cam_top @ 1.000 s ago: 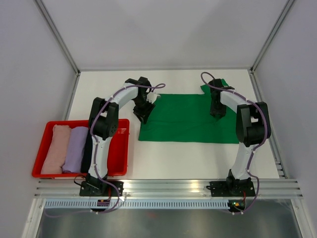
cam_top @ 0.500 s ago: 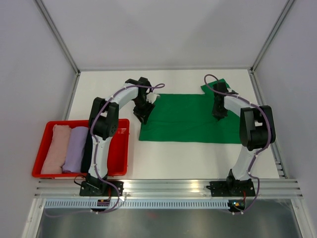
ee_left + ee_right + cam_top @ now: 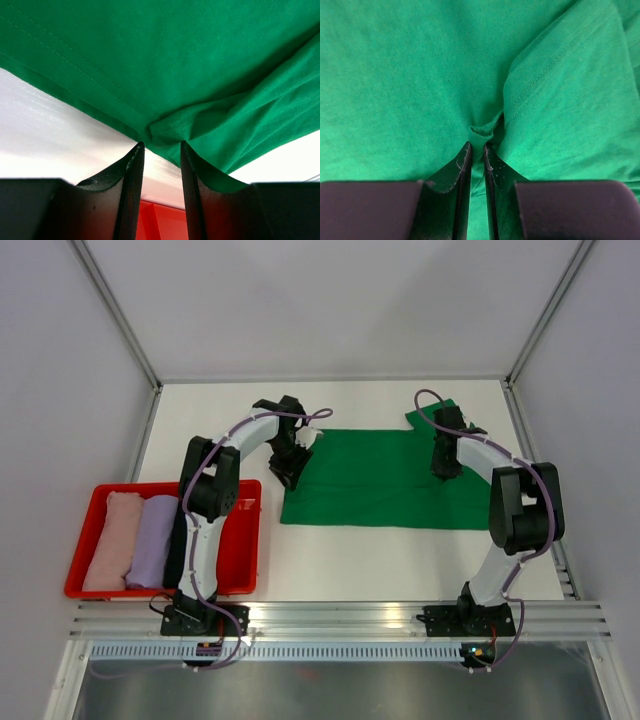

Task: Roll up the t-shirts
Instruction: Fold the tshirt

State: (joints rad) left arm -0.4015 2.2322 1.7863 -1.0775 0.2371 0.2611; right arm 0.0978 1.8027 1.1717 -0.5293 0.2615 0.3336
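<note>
The bright green t-shirt (image 3: 370,485) lies spread flat on the white table (image 3: 400,560). My left gripper (image 3: 287,468) is at the shirt's left edge. In the left wrist view its jaws (image 3: 161,145) stand partly closed, with a thick fold of the green hem (image 3: 167,131) lying just beyond their tips. My right gripper (image 3: 443,465) is on the shirt's right part near the sleeve (image 3: 430,416). In the right wrist view it (image 3: 477,145) is shut on a small pucker of green cloth (image 3: 482,131). Pale pink (image 3: 112,540), lavender (image 3: 150,540) and black (image 3: 176,545) t-shirts lie rolled in the tray.
The shallow red tray (image 3: 160,592) sits at the table's left, close beside the left arm's base link, and shows between the left fingers (image 3: 165,220). An aluminium rail (image 3: 330,615) runs along the near edge. Frame posts and white walls close in the back and sides.
My right gripper has closed its jaws onto a pinch of the green cloth, and its elbow has swung a little to the right. The left arm and its jaws are unchanged.
</note>
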